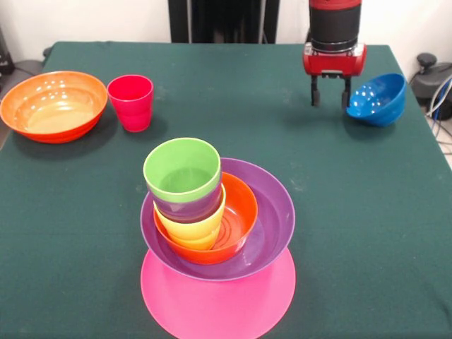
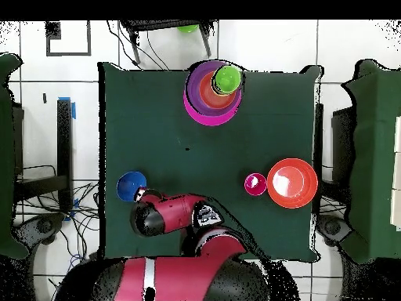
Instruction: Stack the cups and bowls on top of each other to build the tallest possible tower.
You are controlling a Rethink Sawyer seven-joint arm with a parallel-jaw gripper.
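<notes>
Over the far right part of the green tabletop [image 1: 85, 233] in the front view, the red and black arm [image 1: 335, 25] comes straight down, its tool [image 1: 330, 93] pointing at the cloth with both fingers apart and holding nothing. Just beside the tool sits the small blue bowl [image 1: 378, 99], tilted, its opening turned toward the fingers. Well apart, at the near edge, stands the tower [image 1: 215, 233]: the upturned pink bowl [image 1: 212, 307] as base, the purple bowl [image 1: 272, 222] on it, the small orange bowl [image 1: 240, 215] inside, then the yellow cup [image 1: 191, 229], purple cup [image 1: 187, 208] and green cup [image 1: 183, 169] nested, leaning left. At far left rest the large orange bowl [image 1: 53, 106] and, just beside it, the upright red cup [image 1: 131, 102].
</notes>
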